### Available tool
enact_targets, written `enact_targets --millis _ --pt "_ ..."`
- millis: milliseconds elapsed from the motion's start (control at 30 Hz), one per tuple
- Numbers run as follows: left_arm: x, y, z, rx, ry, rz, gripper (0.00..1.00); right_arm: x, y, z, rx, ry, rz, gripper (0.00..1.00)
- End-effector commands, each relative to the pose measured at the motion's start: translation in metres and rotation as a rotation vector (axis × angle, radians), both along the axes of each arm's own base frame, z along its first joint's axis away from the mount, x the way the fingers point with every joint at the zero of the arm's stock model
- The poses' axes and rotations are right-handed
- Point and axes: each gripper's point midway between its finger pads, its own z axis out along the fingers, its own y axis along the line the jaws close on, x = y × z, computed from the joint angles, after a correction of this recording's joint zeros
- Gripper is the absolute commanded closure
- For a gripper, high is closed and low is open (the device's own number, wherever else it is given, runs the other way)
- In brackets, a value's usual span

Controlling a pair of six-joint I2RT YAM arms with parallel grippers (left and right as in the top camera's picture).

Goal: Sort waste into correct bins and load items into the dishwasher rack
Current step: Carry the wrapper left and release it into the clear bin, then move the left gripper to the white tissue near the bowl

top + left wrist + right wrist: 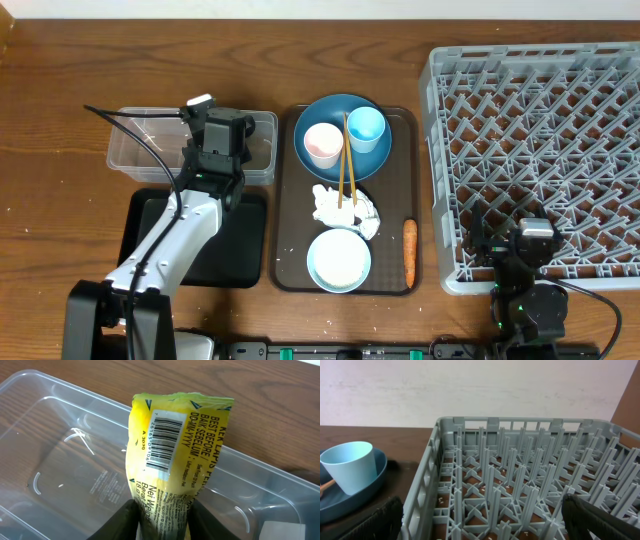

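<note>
My left gripper [218,140] hangs over the clear tub [130,152], and the left wrist view shows it [162,527] shut on the lower end of the yellow-green snack wrapper [172,440], above the tub's floor [60,460]. The black tray [245,250] lies just in front of the tub. On the brown serving tray [290,200] sits the dark blue plate [335,105] with the pink-inside cup [322,145], the light blue cup [366,128] and the chopsticks [347,160]. Nearer me lie the tissue [345,208], white bowl [338,260] and carrot [409,250]. My right gripper [522,245] [487,527] is open at the rack's [540,120] front left corner.
The right wrist view looks into the grey rack [520,485], whose pegs stand close together with small white grains [445,495] on the table beneath. The light blue cup [352,467] shows at its left. A cable [140,135] loops over the tub.
</note>
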Motion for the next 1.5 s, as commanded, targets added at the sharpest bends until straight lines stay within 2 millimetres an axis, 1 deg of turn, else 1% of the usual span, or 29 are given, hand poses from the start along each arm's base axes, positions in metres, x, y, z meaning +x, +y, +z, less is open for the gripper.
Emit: enact_targets --millis 0,300,400,533,633,767,867,1000,1100,1133,1167,1233,1267,1333,1433,1467 --pt "-0.001 0.004 -0.003 0.010 0.007 0.009 0.61 0.000 -0.002 -0.001 -0.005 0.002 -0.011 0.01" --pt "-0.003 0.004 -0.005 0.012 0.016 0.010 0.60 0.000 -0.002 -0.001 -0.005 0.002 -0.011 0.01" --pt "-0.003 0.004 -0.005 0.012 0.018 0.010 0.51 0.000 -0.002 -0.001 -0.005 0.002 -0.011 0.01" --pt "-0.003 0.004 -0.005 0.012 0.018 0.010 0.44 0.000 -0.002 -0.001 -0.005 0.002 -0.011 0.01" --pt "-0.004 0.003 -0.003 0.011 0.013 0.007 0.41 0.000 -0.002 -0.001 -0.005 0.002 -0.011 0.01" --pt "-0.010 -0.006 0.010 0.003 -0.001 -0.023 0.37 0.000 -0.002 -0.001 -0.005 0.002 -0.011 0.01" --pt "-0.016 -0.028 0.028 -0.039 -0.034 -0.098 0.34 0.000 -0.002 -0.001 -0.005 0.002 -0.011 0.01" --pt "-0.028 -0.068 0.051 -0.131 -0.069 -0.248 0.31 0.000 -0.002 -0.001 -0.005 0.002 -0.011 0.01" --pt "-0.045 -0.110 0.060 -0.243 -0.055 -0.419 0.31 0.000 -0.002 -0.001 -0.005 0.002 -0.011 0.01" --pt "-0.057 -0.132 0.062 -0.307 -0.030 -0.513 0.32 0.000 -0.002 -0.001 -0.005 0.002 -0.011 0.01" --pt "-0.067 -0.147 0.062 -0.350 -0.007 -0.577 0.36 0.000 -0.002 -0.001 -0.005 0.002 -0.011 0.01" --pt "-0.097 -0.184 0.060 -0.468 0.074 -0.731 0.45 0.000 -0.002 -0.001 -0.005 0.002 -0.011 0.01" --pt "-0.110 -0.197 0.058 -0.517 0.115 -0.771 0.48 0.000 -0.002 -0.001 -0.005 0.002 -0.011 0.01" --pt "-0.135 -0.218 0.051 -0.590 0.207 -0.818 0.56 0.000 -0.002 -0.001 -0.005 0.002 -0.011 0.01" --pt "-0.164 -0.242 0.037 -0.605 0.308 -0.869 0.76 0.000 -0.002 -0.001 -0.005 0.002 -0.011 0.01" --pt "-0.172 -0.250 0.035 -0.599 0.326 -0.897 0.81 0.000 -0.002 -0.001 -0.005 0.002 -0.011 0.01"
